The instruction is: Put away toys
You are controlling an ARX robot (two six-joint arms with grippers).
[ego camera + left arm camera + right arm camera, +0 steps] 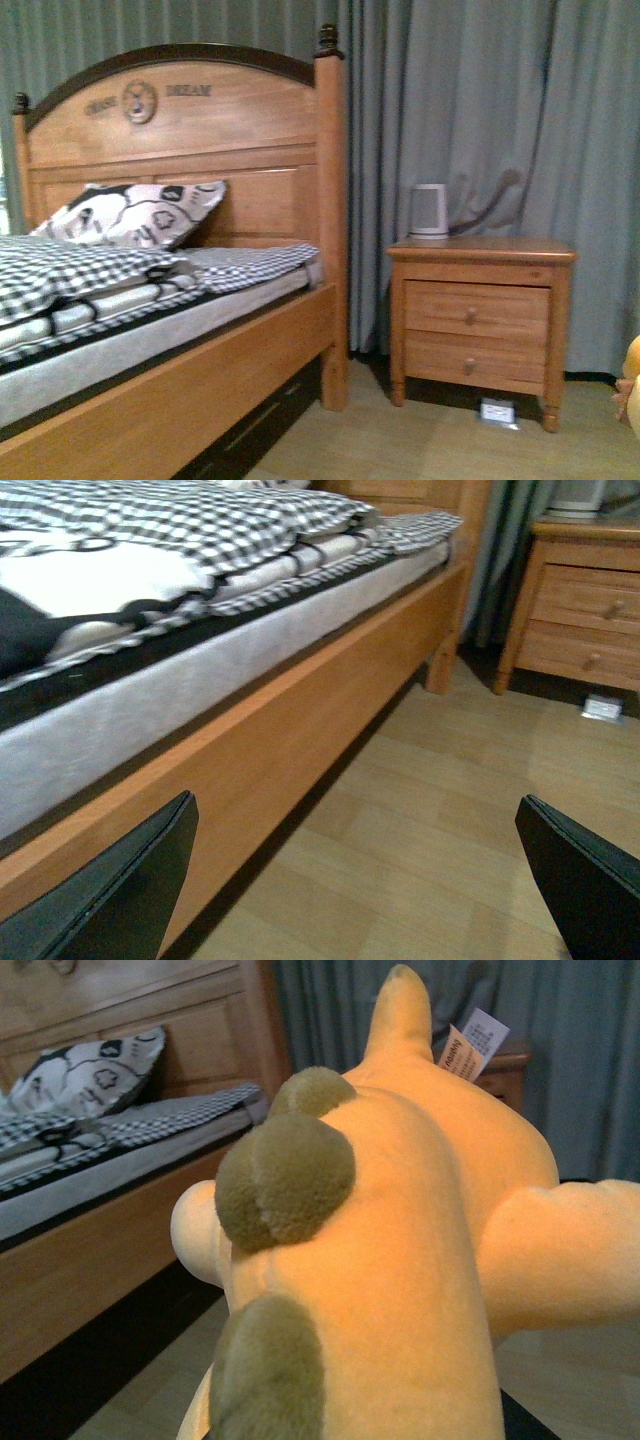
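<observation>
The plush toy (400, 1210) is orange-yellow with olive-brown bumps along its back and a white paper tag. It fills the right wrist view, and my right gripper is shut on it, with its fingers hidden beneath the plush. A sliver of the toy (630, 385) shows at the right edge of the front view, above the floor. My left gripper (360, 880) is open and empty, with its dark fingers (120, 890) wide apart, low over the wooden floor beside the bed frame (300, 730).
A wooden bed (200, 330) with checked bedding and a patterned pillow (135, 212) fills the left. A wooden nightstand (480, 310) with two drawers and a white box-shaped device stands by grey curtains. A small white item (497, 410) lies on the floor under it.
</observation>
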